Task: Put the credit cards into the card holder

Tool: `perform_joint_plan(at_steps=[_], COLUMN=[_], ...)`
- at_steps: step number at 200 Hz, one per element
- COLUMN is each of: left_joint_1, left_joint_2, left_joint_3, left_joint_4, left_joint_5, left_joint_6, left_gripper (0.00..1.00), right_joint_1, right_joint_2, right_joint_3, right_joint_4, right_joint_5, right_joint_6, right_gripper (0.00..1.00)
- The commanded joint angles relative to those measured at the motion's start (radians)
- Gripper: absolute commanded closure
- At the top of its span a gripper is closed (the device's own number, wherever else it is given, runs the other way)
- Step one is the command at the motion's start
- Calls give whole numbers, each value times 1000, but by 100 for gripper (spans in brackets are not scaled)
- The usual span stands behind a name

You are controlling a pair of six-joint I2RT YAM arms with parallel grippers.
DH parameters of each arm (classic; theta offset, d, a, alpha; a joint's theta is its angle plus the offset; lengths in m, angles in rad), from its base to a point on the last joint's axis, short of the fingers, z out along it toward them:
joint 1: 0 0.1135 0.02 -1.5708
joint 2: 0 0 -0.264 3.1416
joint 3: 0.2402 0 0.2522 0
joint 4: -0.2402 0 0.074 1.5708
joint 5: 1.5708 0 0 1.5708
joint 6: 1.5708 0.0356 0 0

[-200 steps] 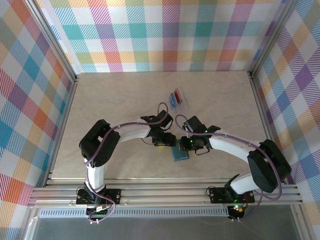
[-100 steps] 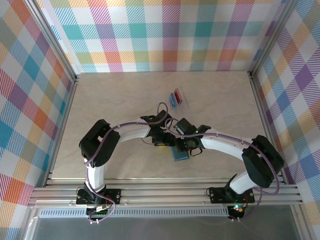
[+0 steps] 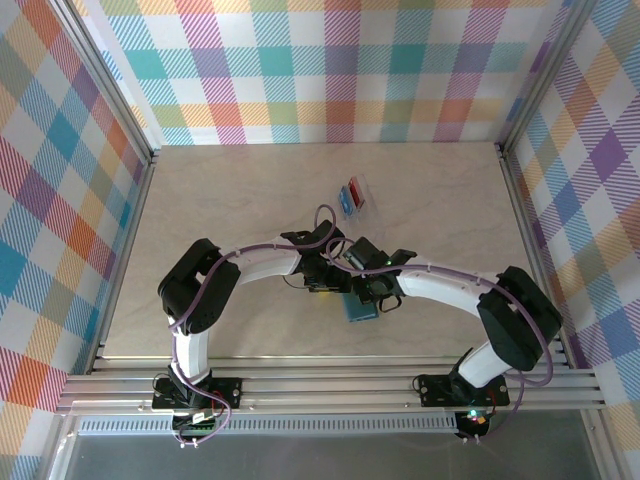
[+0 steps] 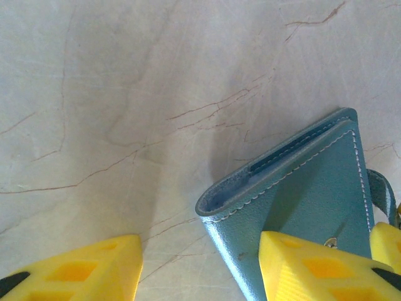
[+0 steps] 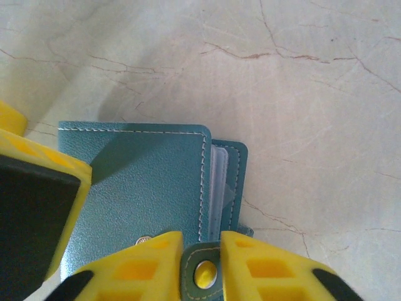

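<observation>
Swinging left since a second ago, the right gripper (image 5: pixel 200 246) now pinches the snap tab (image 5: pixel 202 273) of the teal card holder (image 5: pixel 144 182), which lies on the table (image 3: pixel 250 190) between both arms. Left gripper (image 4: pixel 197 254) stands apart, one finger (image 4: pixel 313 269) on the cover; the top view adds the credit cards (image 3: pixel 350 195), farther out in a clear case (image 3: pixel 363 186).

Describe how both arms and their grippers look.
The left arm and right arm have white curved links, bulky black joints and purple cables looped alongside. The left gripper and right gripper have blocky yellow fingers with diamond-shaped recesses and black bases.
</observation>
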Motion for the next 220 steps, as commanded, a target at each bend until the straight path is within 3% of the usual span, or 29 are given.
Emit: perform_joint_plan(at_steps=[1,77,155,220], left_joint_1=[-24,-25,-24,-26], left_joint_2=[78,89,96,105], left_joint_3=[-38,-33,-36,-37], left_joint_4=[78,77,92,103], left_joint_5=[103,106,127,141], left_joint_6=[-5,-5,-12,-21], left_gripper=[48,48,50,51], right_joint_1=[6,6,-40,-50], right_joint_2=[-34,-43,-26,29], right_joint_3=[13,13,-11,1], right_joint_4=[-23,-23,76,99], right_joint_5=[24,14,-214,-235], right_joint_6=[0,2,14,34], right_gripper=[81,100,100,100])
